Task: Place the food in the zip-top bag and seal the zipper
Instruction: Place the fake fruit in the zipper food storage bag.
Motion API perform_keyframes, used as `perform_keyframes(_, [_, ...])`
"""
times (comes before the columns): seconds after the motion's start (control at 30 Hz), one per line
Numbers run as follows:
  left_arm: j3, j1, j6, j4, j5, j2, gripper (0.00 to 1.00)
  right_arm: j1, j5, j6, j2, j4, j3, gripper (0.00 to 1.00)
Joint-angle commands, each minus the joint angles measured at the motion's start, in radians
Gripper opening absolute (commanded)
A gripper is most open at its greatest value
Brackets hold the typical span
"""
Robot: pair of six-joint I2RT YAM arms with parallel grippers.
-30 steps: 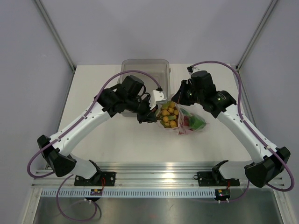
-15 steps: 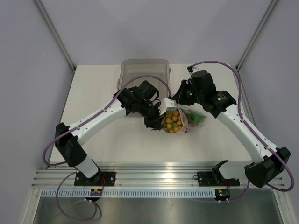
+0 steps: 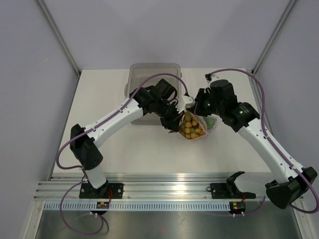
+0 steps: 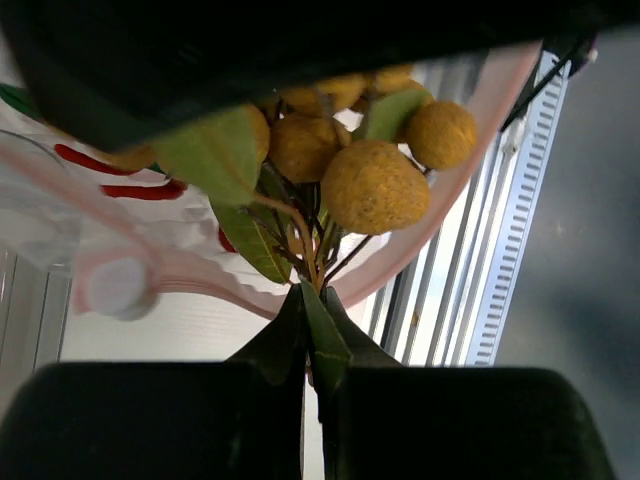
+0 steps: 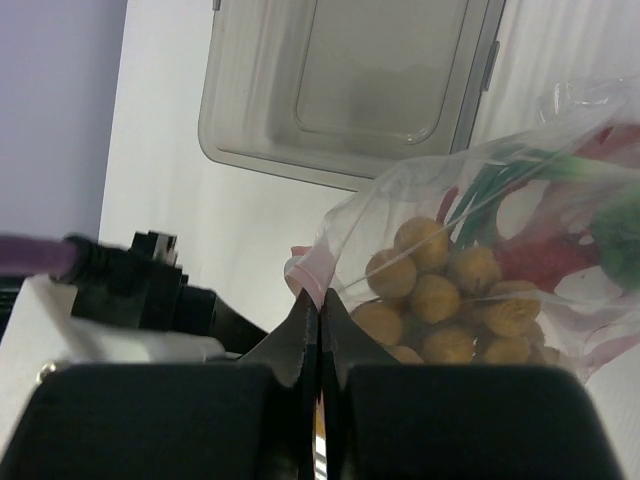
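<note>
Mid-table (image 3: 144,154), the zip-top bag (image 3: 203,130) held the cluster of yellow-tan balls (image 3: 191,127), the red lobster (image 5: 530,255) and the green pepper (image 3: 212,121). The left pincer (image 4: 312,340) was clamped on the cluster's green stem at the bag's mouth. The right pincer (image 5: 318,310) pinched the zipper (image 5: 305,265). The grey tray (image 3: 137,74) stood at the far edge.

grey walls (image 3: 149,30) | white table (image 3: 92,94) | aluminium rail (image 3: 169,180) at near edge

Bright even overhead light, soft shadows — wrist-view foregrounds blurred, dark
</note>
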Motion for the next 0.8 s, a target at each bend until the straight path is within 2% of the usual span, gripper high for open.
perform_keyframes(0.0, [0.068, 0.010, -0.100, 0.082, -0.063, 0.029, 0.00, 0.012, -0.053, 0.031, -0.043, 0.068, -0.013, 0.00])
perform_keyframes(0.3, [0.069, 0.052, -0.210, 0.116, -0.166, 0.006, 0.00, 0.015, -0.033, 0.050, -0.063, 0.076, -0.021, 0.00])
perform_keyframes(0.5, [0.068, 0.050, -0.310, 0.111, -0.209, -0.005, 0.00, 0.021, 0.020, 0.137, -0.075, 0.139, -0.045, 0.00])
perform_keyframes(0.77, [0.076, 0.049, -0.387, 0.126, -0.205, 0.010, 0.00, 0.072, 0.086, 0.202, -0.021, 0.206, -0.038, 0.00])
